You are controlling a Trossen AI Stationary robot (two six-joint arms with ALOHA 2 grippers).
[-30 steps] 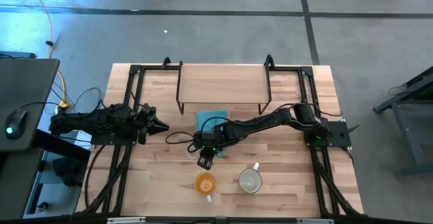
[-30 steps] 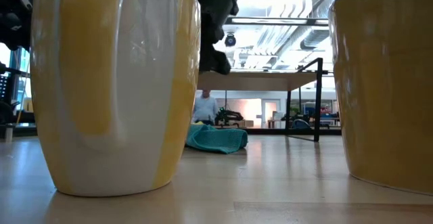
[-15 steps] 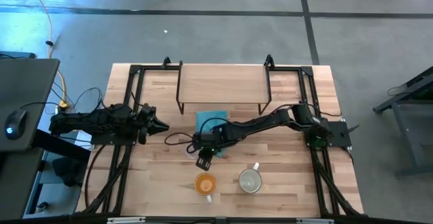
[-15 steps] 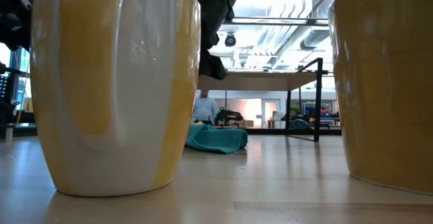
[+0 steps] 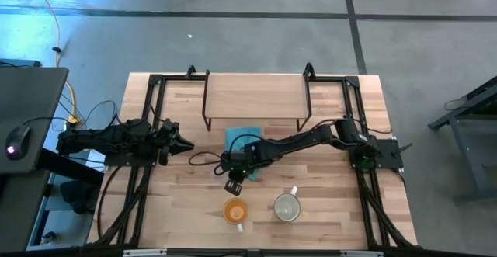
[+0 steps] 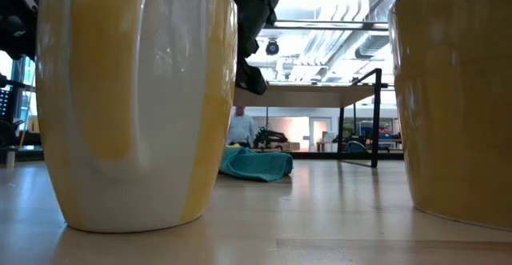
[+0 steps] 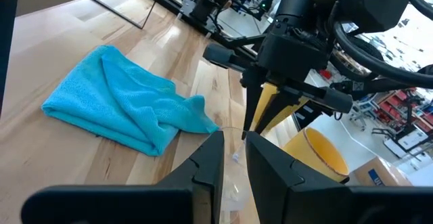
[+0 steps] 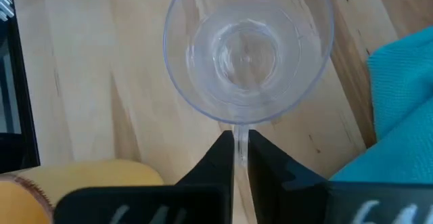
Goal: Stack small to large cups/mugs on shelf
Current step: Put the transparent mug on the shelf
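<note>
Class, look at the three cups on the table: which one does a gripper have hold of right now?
The small clear glass cup: the right gripper pinches its handle. The orange mug and the pale mug stand untouched.

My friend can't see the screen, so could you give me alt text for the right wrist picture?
The right gripper pinches the handle of a clear glass cup between its two dark fingers, seen from above over the wooden table. A teal cloth lies beside the cup, and part of an orange mug shows at the edge.

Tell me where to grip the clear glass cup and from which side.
Grip the clear glass cup by its thin handle, from above, one finger on each side. It stands upright, and the right gripper already pinches the handle like this.
</note>
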